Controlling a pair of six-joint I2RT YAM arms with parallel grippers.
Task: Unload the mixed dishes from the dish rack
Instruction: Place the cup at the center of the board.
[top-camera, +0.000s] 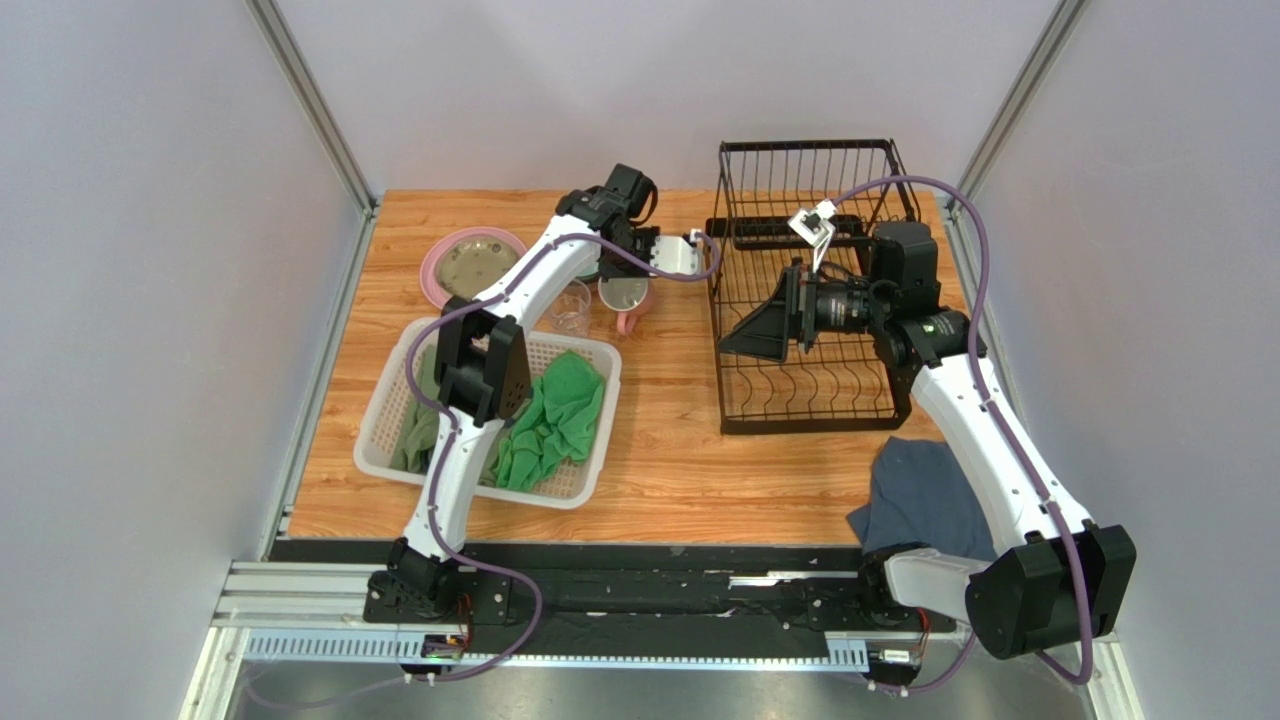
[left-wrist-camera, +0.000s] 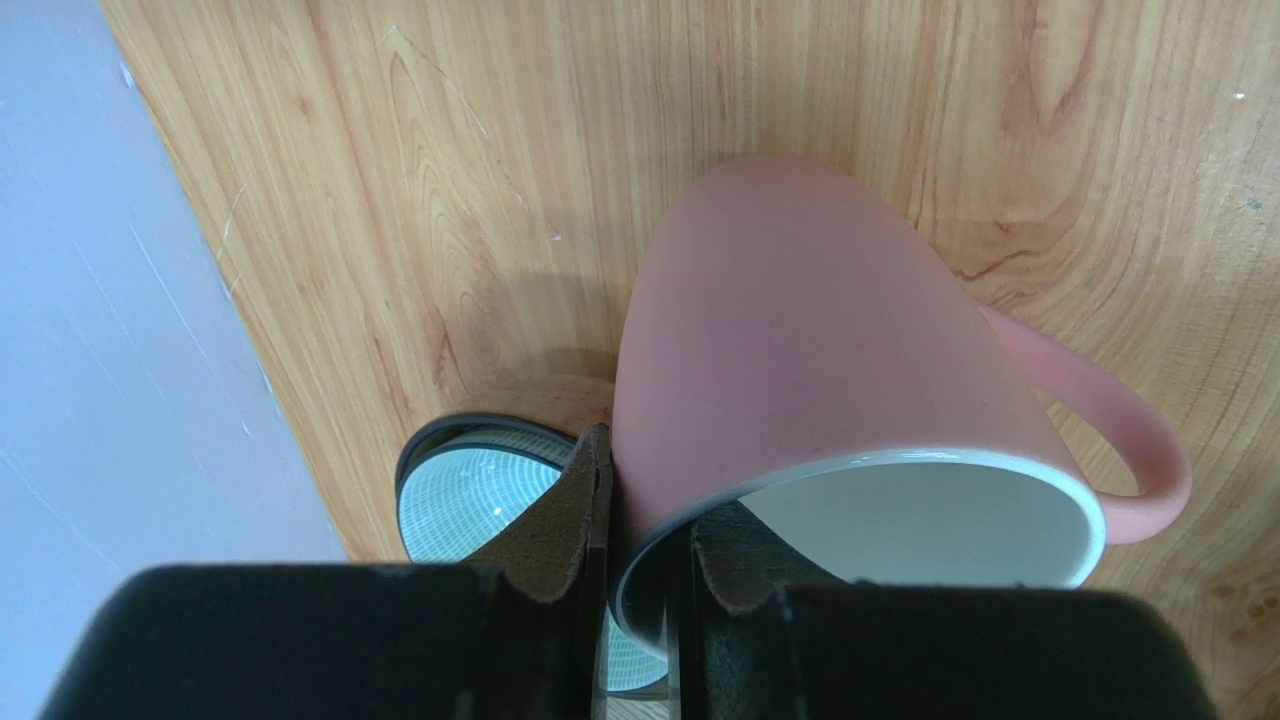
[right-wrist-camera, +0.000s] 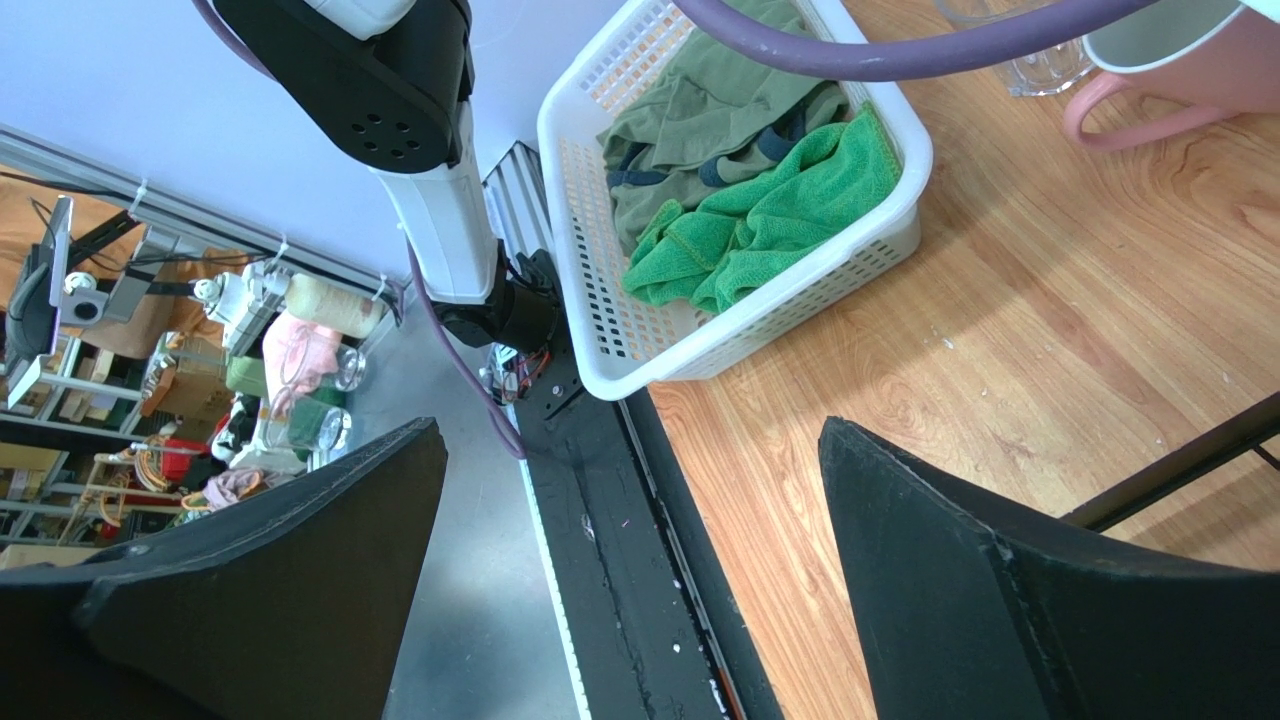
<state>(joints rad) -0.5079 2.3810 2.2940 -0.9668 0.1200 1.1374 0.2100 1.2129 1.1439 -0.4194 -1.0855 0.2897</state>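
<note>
A pale wood-grain table (top-camera: 676, 450) sits between plain grey walls. The pink mug (left-wrist-camera: 796, 360) is near the table's far middle, left of the dish rack (top-camera: 796, 413). It is matte pink outside and glossy white inside, with a thick loop handle. The left gripper (left-wrist-camera: 646, 510) is clamped on its rim, one finger inside and one outside; whether the base touches the wood cannot be told. A teal bowl (left-wrist-camera: 473, 503) lies just beside it, with a clear glass cup (top-camera: 570, 308) close by and a pink plate (top-camera: 451, 263) further left. The right gripper (right-wrist-camera: 631, 570) hangs over the rack, fingers spread wide and holding nothing. Green cloths (top-camera: 564, 413) fill a white basket (top-camera: 388, 428).
</note>
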